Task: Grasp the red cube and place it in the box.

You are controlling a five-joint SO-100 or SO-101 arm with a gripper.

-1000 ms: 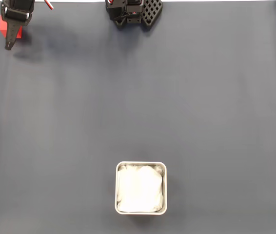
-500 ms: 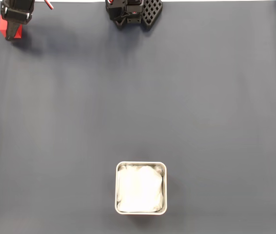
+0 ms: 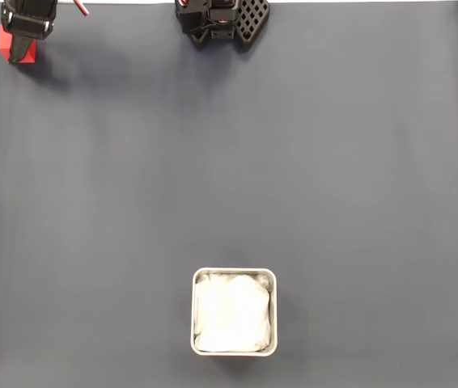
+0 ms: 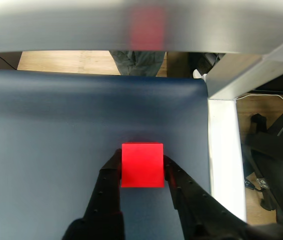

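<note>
The red cube [image 3: 4, 42] sits at the far top-left corner of the dark mat in the fixed view, half covered by my gripper [image 3: 20, 55]. In the wrist view the red cube [image 4: 141, 164] rests on the mat between my two black fingers [image 4: 110, 175], which press against its left and right faces, so the gripper [image 4: 141, 165] is shut on it. The box [image 3: 235, 272], a square silver tin with a white lining [image 3: 233, 314], stands at the bottom centre of the fixed view, far from the cube.
The arm's black base [image 3: 221, 18] is at the top centre. In the wrist view the mat's edge and a white table frame [image 4: 224, 150] lie close to the right of the cube, with a chair base [image 4: 276, 165] on the floor beyond.
A second ago one finger reached further down past the cube. It has since swung in against the cube. The cube and box have not moved.
</note>
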